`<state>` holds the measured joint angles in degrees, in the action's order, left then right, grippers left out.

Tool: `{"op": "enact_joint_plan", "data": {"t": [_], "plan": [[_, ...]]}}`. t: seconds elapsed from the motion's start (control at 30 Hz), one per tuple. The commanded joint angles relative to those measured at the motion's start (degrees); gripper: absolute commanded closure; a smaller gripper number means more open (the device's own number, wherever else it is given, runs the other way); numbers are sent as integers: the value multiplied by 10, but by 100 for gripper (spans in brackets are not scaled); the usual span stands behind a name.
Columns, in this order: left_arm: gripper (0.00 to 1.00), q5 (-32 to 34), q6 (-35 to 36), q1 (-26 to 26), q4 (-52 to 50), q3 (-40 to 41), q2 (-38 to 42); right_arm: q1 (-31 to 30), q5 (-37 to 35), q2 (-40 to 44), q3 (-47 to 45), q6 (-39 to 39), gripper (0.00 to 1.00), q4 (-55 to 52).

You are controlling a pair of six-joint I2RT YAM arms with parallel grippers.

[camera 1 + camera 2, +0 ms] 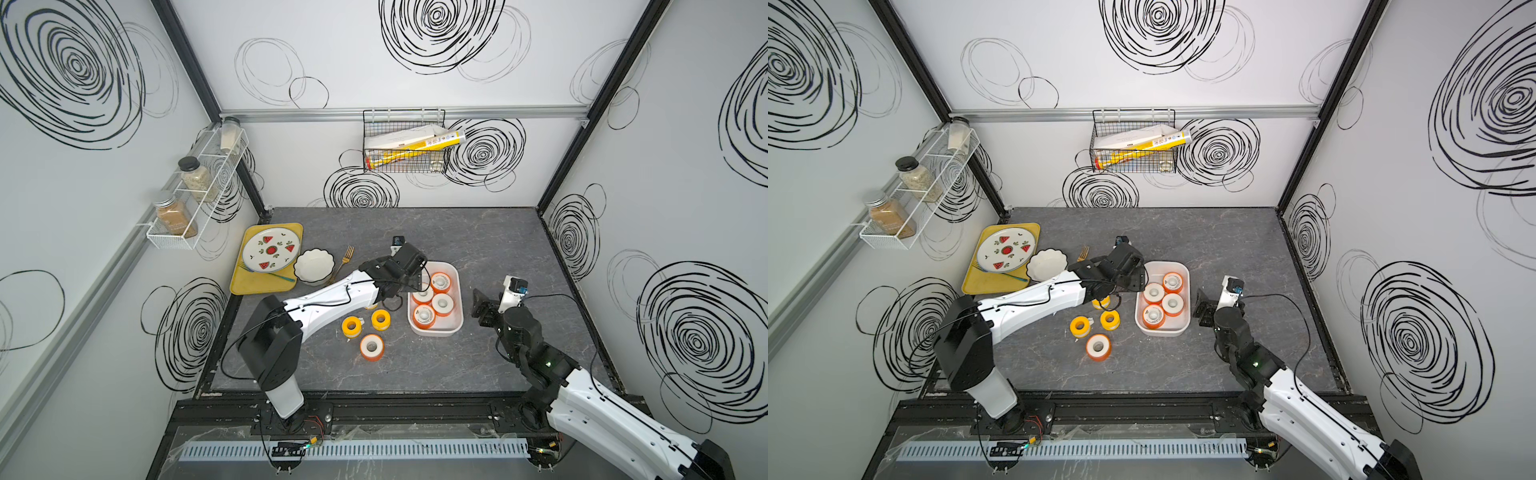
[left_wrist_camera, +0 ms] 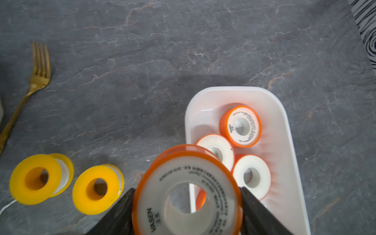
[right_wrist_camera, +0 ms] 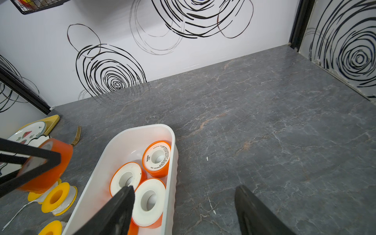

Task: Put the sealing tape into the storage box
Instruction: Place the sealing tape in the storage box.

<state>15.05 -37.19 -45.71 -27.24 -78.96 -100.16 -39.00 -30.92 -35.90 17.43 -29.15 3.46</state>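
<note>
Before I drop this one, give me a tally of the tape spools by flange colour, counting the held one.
Orange spools: 6 (4 in the storage box, 1 in the left gripper, 1 on the table)
Yellow spools: 3, all on the table
Total: 9

We see a dark grey marbled tabletop [image 1: 457,232] enclosed by 3 white walls [image 1: 332,50] drawn with black scribbled swirls. Black frame posts [image 1: 190,62] rise at both back corners, and an aluminium rail [image 1: 332,113] crosses the back wall. A black wire basket [image 1: 405,166] hangs from it. A white wire rack [image 1: 170,241] on a side wall holds 3 jars [image 1: 195,176].
</note>
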Motion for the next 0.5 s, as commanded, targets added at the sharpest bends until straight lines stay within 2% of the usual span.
{"op": "enact_joint_plan", "data": {"t": [0.0, 0.23, 0.47], "plan": [[40, -20, 30, -18, -9, -66, -46, 2, -18, 8, -9, -10, 18, 2], [41, -36, 44, -32, -35, -182, -173, 2, -20, 13, -10, -11, 18, 1], [41, -44, 51, -32, -35, -243, -237, 2, -19, 11, -10, -11, 18, 1]]}}
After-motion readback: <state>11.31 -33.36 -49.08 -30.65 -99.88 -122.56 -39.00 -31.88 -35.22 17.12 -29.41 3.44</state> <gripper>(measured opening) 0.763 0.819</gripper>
